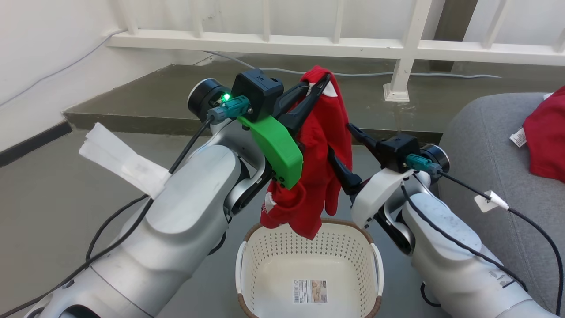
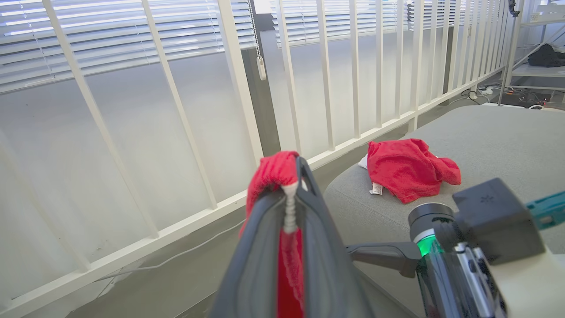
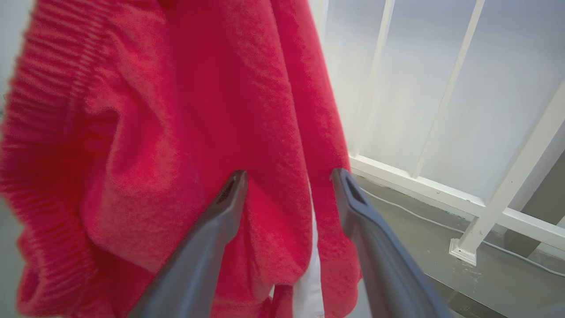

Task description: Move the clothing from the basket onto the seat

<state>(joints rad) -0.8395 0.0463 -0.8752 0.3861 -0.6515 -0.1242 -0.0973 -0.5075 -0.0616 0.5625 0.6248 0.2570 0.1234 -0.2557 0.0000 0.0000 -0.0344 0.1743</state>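
Head view: the left gripper (image 1: pixel 325 80), jaws clenched on the red garment (image 1: pixel 322 154), has it dangling long-ways straight down over the basket (image 1: pixel 273 260). The seat (image 1: pixel 485 145) is off to the right, so the right arm's nearer.

Left wrist view: a second garment (image 2: pixel 406 168) lies on the seat.

Right wrist view: the right gripper (image 3: pixel 287 176) has its jaws spread wide and the cloth is right in front. Can't tell if they're touching it.

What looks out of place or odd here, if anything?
Nothing is spilled or broken. The held red garment dangles bunched from the shut left gripper above the basket, and the other garment lies crumpled near the edge of the seat. A loose white paper strip sticks out from the left arm's cable.
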